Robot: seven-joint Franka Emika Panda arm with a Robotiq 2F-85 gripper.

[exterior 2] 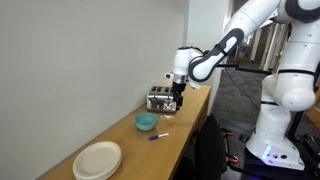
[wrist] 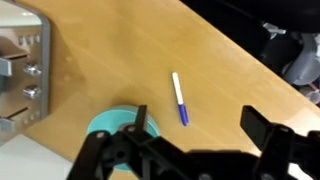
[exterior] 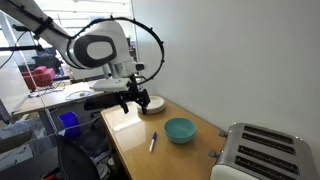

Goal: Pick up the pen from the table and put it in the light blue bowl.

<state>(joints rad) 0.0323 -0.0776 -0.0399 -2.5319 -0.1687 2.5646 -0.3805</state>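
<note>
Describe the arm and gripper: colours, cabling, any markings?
The arm is glossy white, with rounded, bulbous joint housings and dark bands at the joints. A thin black cable loops outside it toward the wrist. The gripper is all black; the wrist view shows angular, linked fingers. No markings are legible at this size.

Hand [exterior: 128, 100] is hanging above the table [wrist: 120, 40], jaws spread wide. Pen [wrist: 179, 98] is lying on bare wood with open room all round. In the wrist view, bowl [wrist: 108, 125] is sitting near on the pen's left, not touching. Toaster [wrist: 20, 70] is blocking the far left. White dish [exterior: 153, 103] is sitting well apart from the pen. Wall [exterior 2: 80, 60] is closing off one long side of the table.
</note>
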